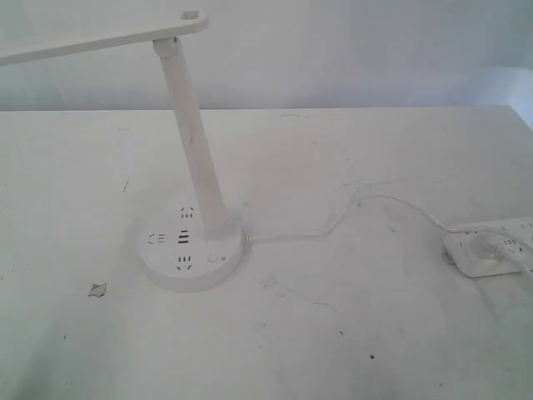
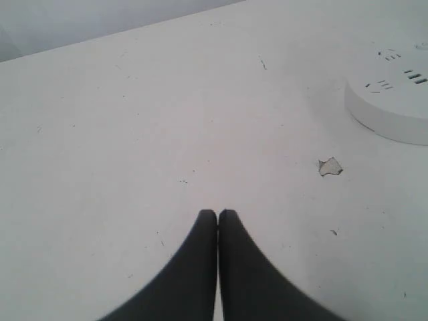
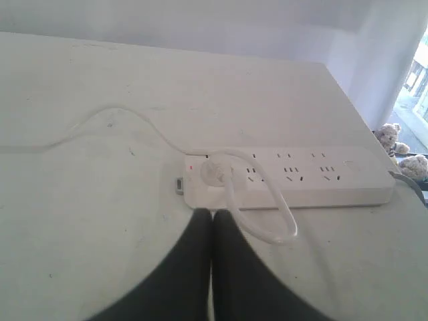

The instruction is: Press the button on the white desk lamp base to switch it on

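The white desk lamp base (image 1: 190, 250) is a round puck on the table, left of middle, with dark socket slots, two USB slots and a slanted white stem (image 1: 196, 150). Its small round button (image 1: 213, 257) sits on the front right of the puck, beside the stem's foot. The left wrist view catches only an edge of the lamp base (image 2: 391, 107); the button is out of that view. My left gripper (image 2: 217, 214) is shut and empty above bare table, well short of the base. My right gripper (image 3: 212, 215) is shut and empty, close to the power strip. Neither gripper shows in the exterior view.
A rectangular white power strip (image 1: 491, 246) lies at the right table edge, also seen by the right wrist camera as the power strip (image 3: 294, 177), with a plug and looped white cord (image 3: 267, 214). The cord (image 1: 350, 212) runs to the lamp. A small paper scrap (image 1: 97, 290) lies left of the base.
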Robot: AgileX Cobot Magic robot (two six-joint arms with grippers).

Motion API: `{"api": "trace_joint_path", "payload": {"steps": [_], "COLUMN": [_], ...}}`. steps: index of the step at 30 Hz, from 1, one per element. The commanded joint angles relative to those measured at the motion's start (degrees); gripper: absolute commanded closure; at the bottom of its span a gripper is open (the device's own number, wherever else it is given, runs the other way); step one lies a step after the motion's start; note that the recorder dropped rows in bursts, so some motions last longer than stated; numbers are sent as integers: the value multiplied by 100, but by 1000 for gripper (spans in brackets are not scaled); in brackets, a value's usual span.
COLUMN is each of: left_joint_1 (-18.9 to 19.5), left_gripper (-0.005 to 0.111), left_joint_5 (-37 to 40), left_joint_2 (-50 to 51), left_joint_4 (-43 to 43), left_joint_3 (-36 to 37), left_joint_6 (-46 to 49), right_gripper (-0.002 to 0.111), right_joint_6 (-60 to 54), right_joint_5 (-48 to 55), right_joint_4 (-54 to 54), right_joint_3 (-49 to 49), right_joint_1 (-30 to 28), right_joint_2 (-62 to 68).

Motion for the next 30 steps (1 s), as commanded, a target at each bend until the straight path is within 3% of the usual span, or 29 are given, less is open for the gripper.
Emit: {"api": "trace_joint_path", "payload": {"steps": [1, 8, 10, 14, 20, 28, 30], "left_joint_1": [32, 32, 32, 32, 32, 32, 32], "left_gripper": [107, 107, 107, 107, 107, 107, 107], "left_joint_5": [-30, -30, -30, -30, -30, -30, -30], "left_joint_2": [-27, -27, -27, -27, -27, -27, -27], "left_joint_4": [-34, -34, -34, -34, -34, -34, -34], "left_joint_3": [19, 19, 19, 19, 19, 19, 19], "left_joint_6": [-7, -7, -7, -7, -7, -7, -7], "right_gripper": [108, 108, 108, 108, 108, 108, 108], "right_joint_6": [-17, -132, -307, -399, -320, -206, 769], "right_joint_5": [-40, -162, -702, -3092, -4880, -5212, -5201], "right_joint_4": [29, -50, -280, -293, -293, -293, -293], "right_joint_3": [27, 27, 27, 27, 27, 27, 27], "right_joint_1": [9, 9, 9, 9, 9, 9, 9], "right_joint_2": [-30, -30, -30, -30, -30, -30, -30]}}
